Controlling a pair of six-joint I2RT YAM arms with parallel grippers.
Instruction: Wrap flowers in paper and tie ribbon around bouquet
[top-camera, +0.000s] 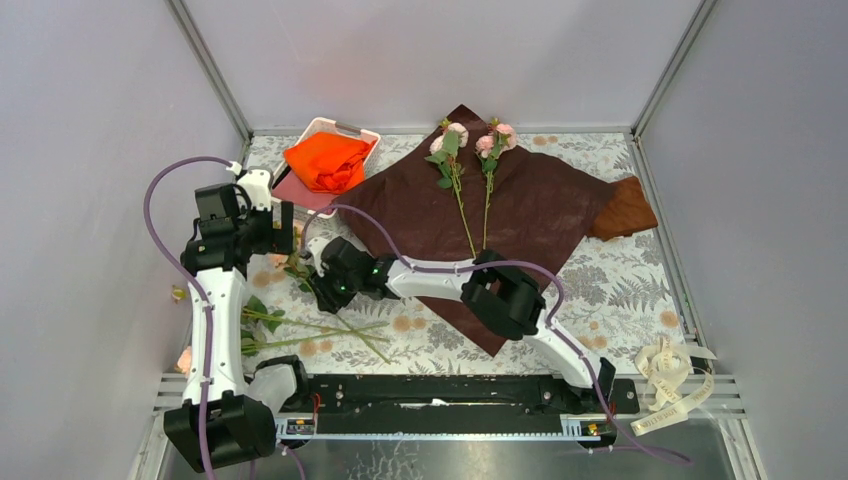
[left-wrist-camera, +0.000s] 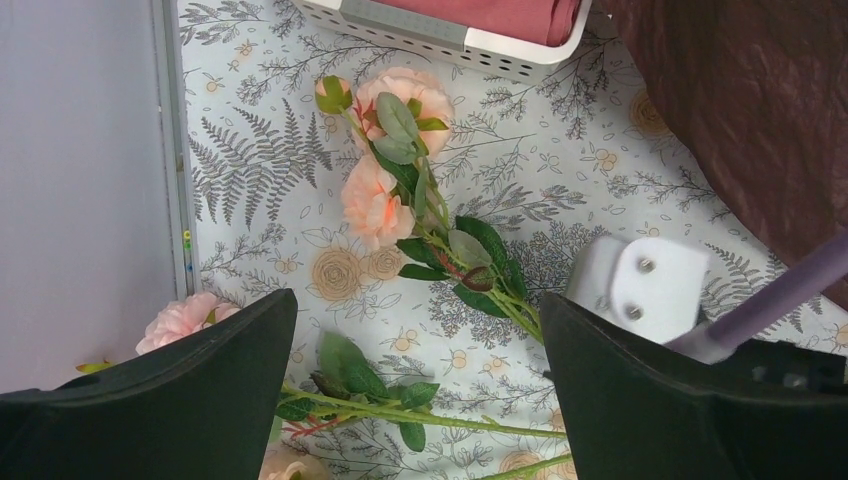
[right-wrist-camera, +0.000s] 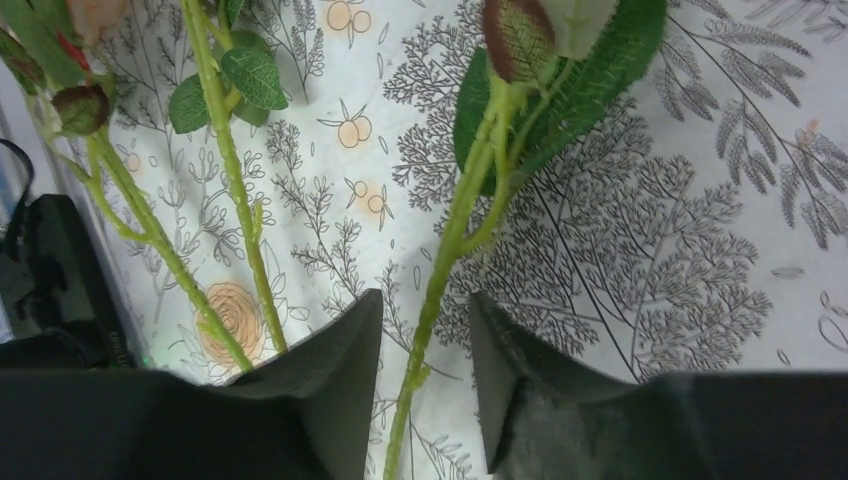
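The dark red paper (top-camera: 520, 215) lies spread at the middle of the table. Two pink roses (top-camera: 450, 150) rest on it, stems pointing toward me. More flowers (top-camera: 300, 325) lie loose on the patterned cloth at the left. My right gripper (top-camera: 320, 290) reaches over to them. In the right wrist view its jaws (right-wrist-camera: 427, 295) stand open either side of one green stem (right-wrist-camera: 455, 230) without pinching it. My left gripper (top-camera: 285, 235) hovers wide open high above pink roses (left-wrist-camera: 375, 205), holding nothing. The cream ribbon (top-camera: 672, 385) lies coiled at the near right edge.
A white tray (top-camera: 365, 135) with a folded orange cloth (top-camera: 327, 160) stands at the back left, touching the paper's corner. A small brown cloth (top-camera: 625, 208) lies at the paper's right corner. The right arm (top-camera: 500, 290) stretches across the paper's near corner. Walls enclose three sides.
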